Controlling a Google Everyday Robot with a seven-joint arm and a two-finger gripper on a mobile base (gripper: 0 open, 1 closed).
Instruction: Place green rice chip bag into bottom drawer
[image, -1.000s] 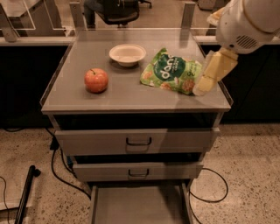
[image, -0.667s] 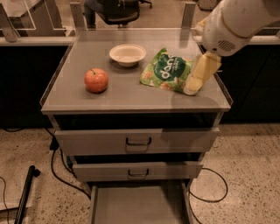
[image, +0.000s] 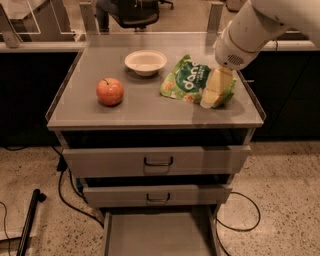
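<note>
The green rice chip bag (image: 189, 80) lies flat on the right part of the grey cabinet top (image: 150, 107), its white lettering facing up. My gripper (image: 214, 96) hangs from the white arm (image: 245, 35) that comes in from the upper right. Its pale fingers rest over the bag's right end. The bottom drawer (image: 159, 235) is pulled out at the foot of the cabinet, its flat grey floor bare.
A red apple (image: 110, 91) sits on the left of the top and a white bowl (image: 145, 62) at the back middle. Two handled drawers (image: 158, 161) stand slightly ajar above the bottom one. Cables and a black pole (image: 27, 225) lie on the floor at left.
The arm has swung left and down, bringing the gripper from the bag's right edge onto its right end. The bag, apple and bowl have not moved.
</note>
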